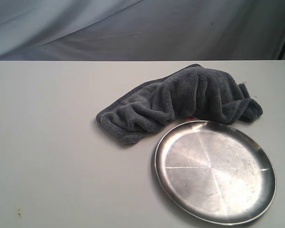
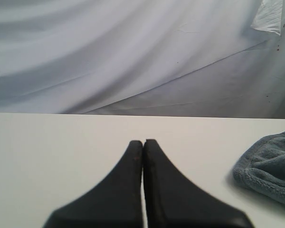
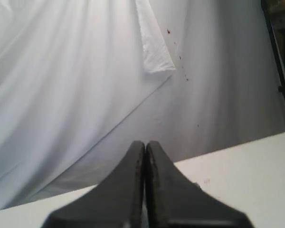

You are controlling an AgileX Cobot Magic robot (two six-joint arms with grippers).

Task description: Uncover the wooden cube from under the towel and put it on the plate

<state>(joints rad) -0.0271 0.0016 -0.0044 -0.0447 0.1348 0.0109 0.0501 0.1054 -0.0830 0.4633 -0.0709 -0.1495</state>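
one towel (image 1: 180, 102) hem against plate (image 1: 213, 166) rim; broad table (image 1: 52, 142) stretch leftward.

On the counter (image 1: 61, 156) we find the towel (image 1: 180, 102) right of centre, toward the far edge. The plate (image 1: 213, 171) lies nearer and further right, its far rim just beside the towel's near edge.

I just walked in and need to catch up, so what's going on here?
Nothing is being handled right now. A dark grey towel lies bunched on the white table, just behind an empty silver plate. No wooden cube is in sight; the towel may be hiding it. The left gripper and right gripper are both shut on nothing, and neither arm shows in the exterior view.
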